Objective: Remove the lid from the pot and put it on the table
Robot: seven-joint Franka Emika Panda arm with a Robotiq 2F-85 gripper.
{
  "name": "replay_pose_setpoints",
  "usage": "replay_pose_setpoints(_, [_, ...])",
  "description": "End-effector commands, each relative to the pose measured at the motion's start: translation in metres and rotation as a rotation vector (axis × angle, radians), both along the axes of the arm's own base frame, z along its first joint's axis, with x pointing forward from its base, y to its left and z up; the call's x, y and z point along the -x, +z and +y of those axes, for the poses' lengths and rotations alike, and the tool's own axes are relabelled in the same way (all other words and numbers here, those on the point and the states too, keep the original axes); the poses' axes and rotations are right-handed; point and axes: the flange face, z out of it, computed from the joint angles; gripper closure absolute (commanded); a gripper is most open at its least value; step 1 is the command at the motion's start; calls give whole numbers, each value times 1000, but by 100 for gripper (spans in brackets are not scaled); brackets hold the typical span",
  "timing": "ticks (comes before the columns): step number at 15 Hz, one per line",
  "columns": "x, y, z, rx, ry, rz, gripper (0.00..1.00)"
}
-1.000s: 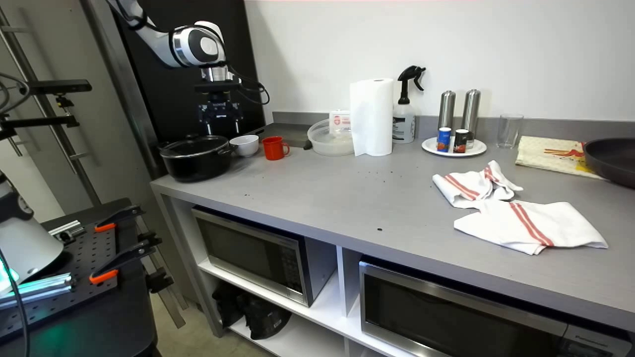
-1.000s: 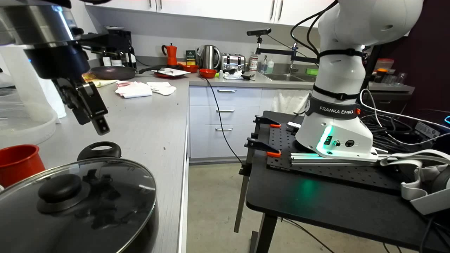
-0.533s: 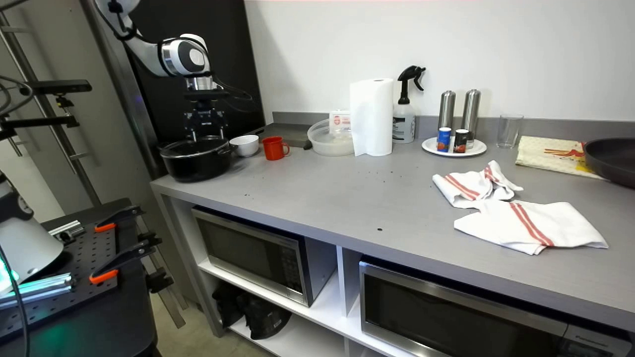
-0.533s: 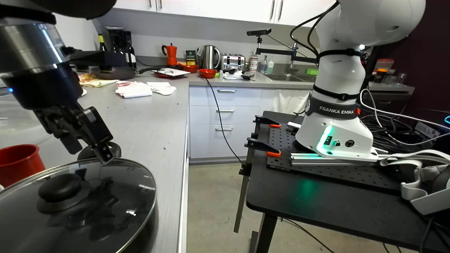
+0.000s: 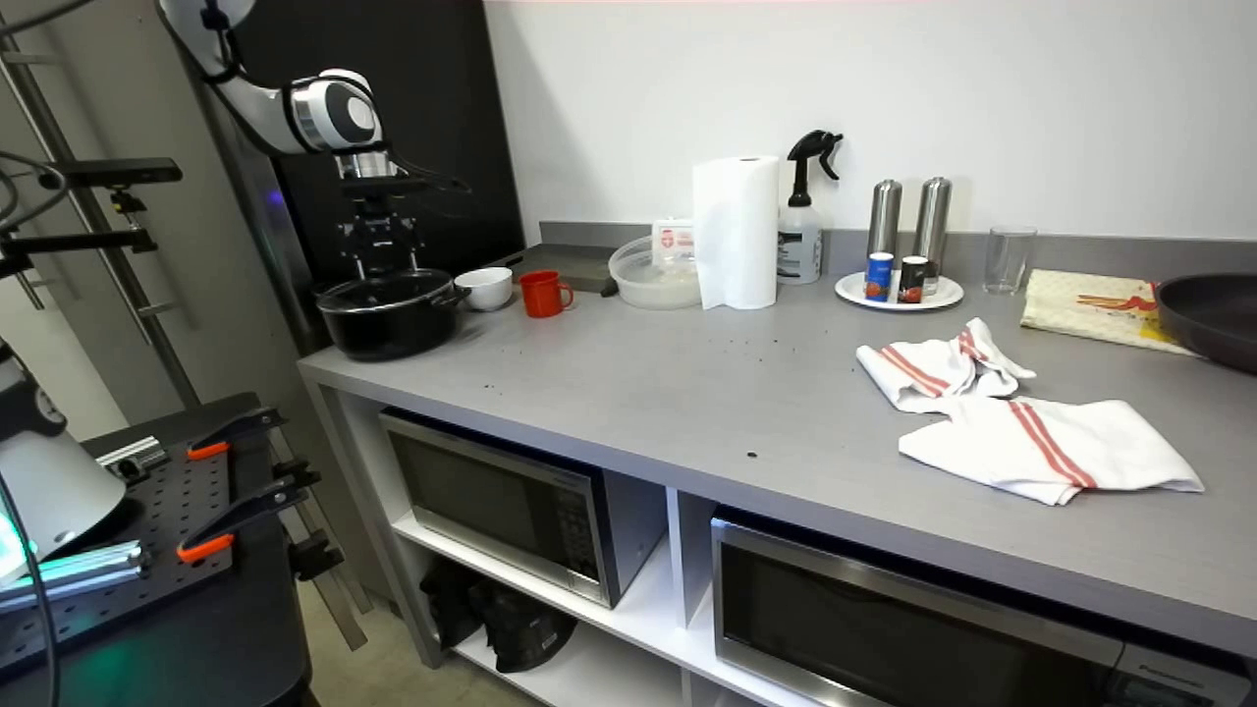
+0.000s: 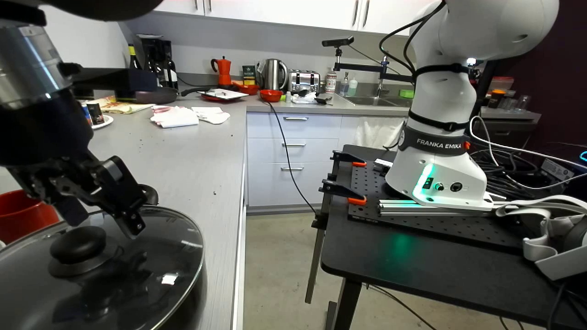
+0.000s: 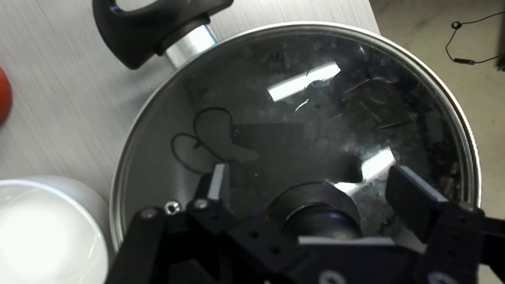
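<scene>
A black pot (image 5: 393, 332) stands at the counter's end with its glass lid (image 5: 385, 289) on it. The lid also fills most of the wrist view (image 7: 252, 94). Its round black knob (image 6: 78, 245) stands up at the lid's middle. My gripper (image 5: 387, 265) is open and empty, pointing down just above the lid. In the wrist view the knob (image 7: 321, 223) shows between the spread fingers of the gripper (image 7: 311, 187), partly hidden by the gripper body. In an exterior view the gripper (image 6: 104, 221) hangs close to the knob, its fingers slightly beyond it.
A white bowl (image 5: 485, 289) and a red mug (image 5: 543, 295) stand close beside the pot. A clear plastic tub (image 5: 653, 280) and a paper towel roll (image 5: 737, 236) are farther along the grey counter (image 5: 628, 363). A pot handle (image 7: 146, 31) sticks out.
My gripper has come down and moved across from beyond the pot's rim to over the lid, close to the knob. It stays open. The pot and lid have not moved.
</scene>
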Motion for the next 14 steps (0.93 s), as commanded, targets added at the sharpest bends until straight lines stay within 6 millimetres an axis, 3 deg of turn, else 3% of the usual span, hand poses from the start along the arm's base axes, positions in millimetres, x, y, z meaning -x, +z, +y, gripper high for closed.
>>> replay_pose_setpoints(1, [1, 2, 8, 10, 51, -5, 0])
replay_pose_setpoints(13, [5, 14, 28, -58, 160, 9, 0])
replay_pose_setpoints(14, [5, 15, 29, -62, 166, 10, 20])
